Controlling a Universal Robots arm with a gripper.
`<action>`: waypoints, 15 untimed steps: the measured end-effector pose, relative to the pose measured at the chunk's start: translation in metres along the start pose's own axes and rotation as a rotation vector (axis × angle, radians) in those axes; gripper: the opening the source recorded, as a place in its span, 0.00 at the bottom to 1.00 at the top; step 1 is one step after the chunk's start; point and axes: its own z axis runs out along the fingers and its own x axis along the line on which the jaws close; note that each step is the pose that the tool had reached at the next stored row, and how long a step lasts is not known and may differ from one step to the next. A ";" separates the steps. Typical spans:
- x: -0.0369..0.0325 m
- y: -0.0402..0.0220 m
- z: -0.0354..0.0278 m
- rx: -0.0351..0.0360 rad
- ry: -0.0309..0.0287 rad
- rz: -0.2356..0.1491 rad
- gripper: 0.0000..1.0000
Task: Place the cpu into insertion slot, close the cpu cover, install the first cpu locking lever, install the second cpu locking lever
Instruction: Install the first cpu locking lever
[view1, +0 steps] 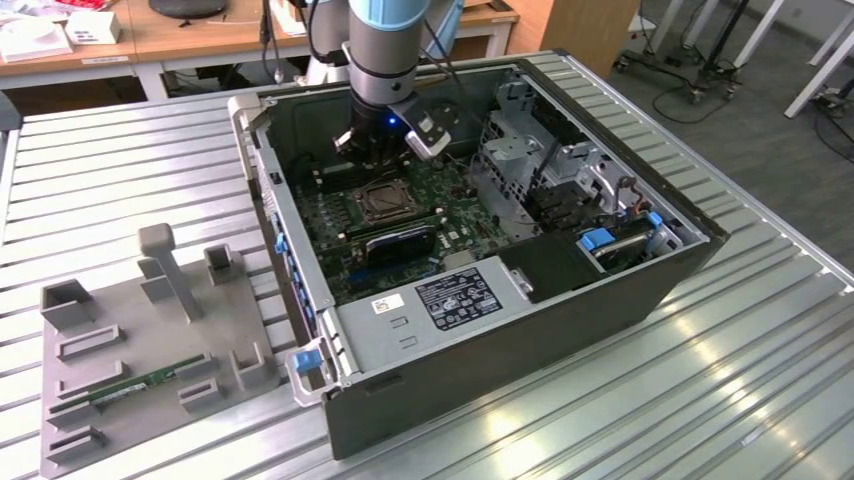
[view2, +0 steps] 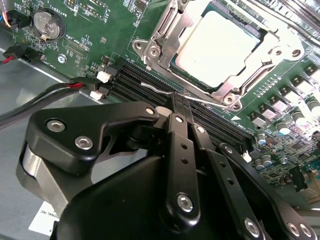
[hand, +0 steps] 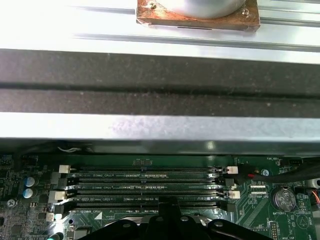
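While the cpu (view2: 217, 47) sits framed by the cpu cover (view2: 161, 42), gripper (view2: 176, 100) is clenched, tip at the locking lever (view2: 152, 86). Best press straight, w/o slipping onto mem slots (view2: 215, 124).

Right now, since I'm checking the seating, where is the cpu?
In the second wrist view the cpu lies on the motherboard, framed by the cpu cover, beside the memory slots and just ahead of the gripper.
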 end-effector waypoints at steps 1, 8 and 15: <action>0.0000 0.0000 0.0000 0.0000 0.0000 0.000 0.11; 0.0000 0.0004 0.0001 -0.0006 0.0001 0.000 0.11; 0.0001 0.0004 0.0005 -0.0020 0.0000 0.000 0.11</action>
